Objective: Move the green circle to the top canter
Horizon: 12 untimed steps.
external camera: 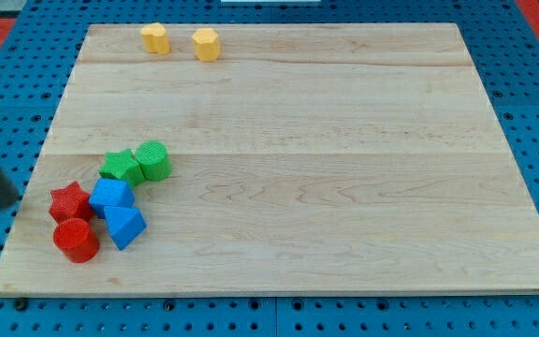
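The green circle (153, 160) lies at the board's left, touching a green star (120, 168) on its left side. My rod comes in from the view's left edge, and my tip (9, 204) is just off the wooden board's left edge, over the blue pegboard. It is left of the red star (69, 201) and well left and a little below the green circle, touching no block.
Below the green pair sit two blue blocks (111, 196) (124, 226), with a red circle (76, 241) at the lower left. Two yellow blocks (154, 38) (206, 44) stand near the board's top edge, left of centre. The wooden board (344, 187) rests on blue pegboard.
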Tool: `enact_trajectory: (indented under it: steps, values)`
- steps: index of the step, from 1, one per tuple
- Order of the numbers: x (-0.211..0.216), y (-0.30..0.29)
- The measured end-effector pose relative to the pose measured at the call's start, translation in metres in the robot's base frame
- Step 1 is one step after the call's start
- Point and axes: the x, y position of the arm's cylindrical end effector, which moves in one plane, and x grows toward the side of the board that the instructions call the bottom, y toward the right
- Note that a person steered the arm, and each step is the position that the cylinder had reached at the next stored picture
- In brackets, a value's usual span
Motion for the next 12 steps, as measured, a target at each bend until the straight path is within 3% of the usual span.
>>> enact_trajectory:
  steps: [1, 2, 3, 4, 6, 9, 11, 12]
  values:
    - [0.06, 0.032]
    - [0.036, 0.055]
    - [-0.02, 0.083]
    - [-0.036, 0.114]
    - [-0.074, 0.122]
    - [-0.086, 0.181]
    - [-0.181, 0.265]
    - [-0.144, 0.286]
